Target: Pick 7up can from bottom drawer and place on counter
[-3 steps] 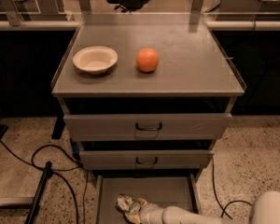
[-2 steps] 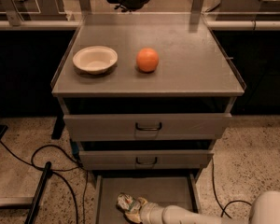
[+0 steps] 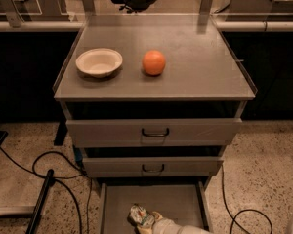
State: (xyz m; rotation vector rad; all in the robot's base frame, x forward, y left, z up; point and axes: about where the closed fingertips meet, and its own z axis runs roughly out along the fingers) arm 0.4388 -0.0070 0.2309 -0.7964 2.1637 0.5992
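Observation:
The bottom drawer (image 3: 178,199) is pulled out at the foot of the cabinet, showing its plain grey floor. The 7up can (image 3: 138,214), silvery with green marks, is held tilted over the drawer's left part. My gripper (image 3: 150,220) reaches in from the lower right on a white arm and is shut around the can's lower end, holding it. The counter (image 3: 200,67) is the flat grey top of the cabinet above.
A white bowl (image 3: 98,62) and an orange (image 3: 154,62) sit on the counter's left half. Two upper drawers with black handles (image 3: 154,132) are shut. Black cables (image 3: 51,172) trail over the speckled floor at the left and right of the cabinet.

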